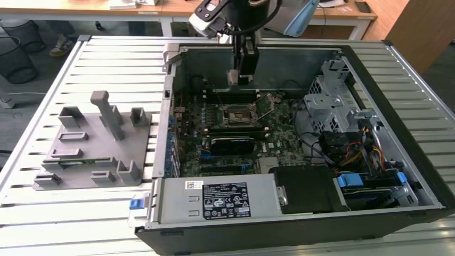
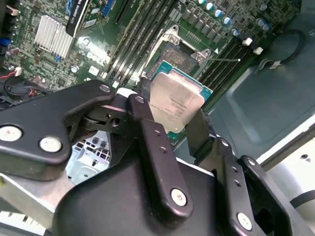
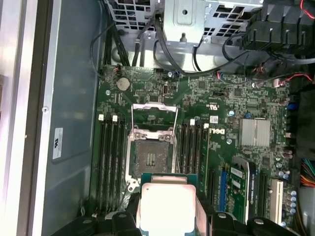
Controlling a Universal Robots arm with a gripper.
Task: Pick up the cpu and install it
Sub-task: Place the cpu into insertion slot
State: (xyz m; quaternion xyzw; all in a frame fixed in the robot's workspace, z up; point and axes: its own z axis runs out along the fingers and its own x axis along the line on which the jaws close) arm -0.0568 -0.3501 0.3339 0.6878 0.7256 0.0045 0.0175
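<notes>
My gripper (image 1: 240, 74) hangs over the back of the open computer case, shut on the cpu (image 1: 233, 76). In both wrist views the cpu (image 2: 174, 101) (image 3: 165, 206) is a flat square chip with a silvery top and a green rim, pinched at two opposite edges by the black fingers (image 2: 147, 130). It is held in the air above the motherboard. The socket (image 3: 150, 157) (image 2: 179, 51) (image 1: 238, 114) lies below and slightly ahead, with its metal retention frame (image 3: 155, 115) flipped up and the contact field bare.
Memory slots (image 3: 110, 162) flank the socket. A drive cage (image 1: 331, 98) and cable bundles (image 1: 355, 154) fill the case's side at the exterior view's right, with the power supply (image 1: 217, 200) in front. A grey fixture block (image 1: 92, 146) stands on the slatted table at the exterior view's left.
</notes>
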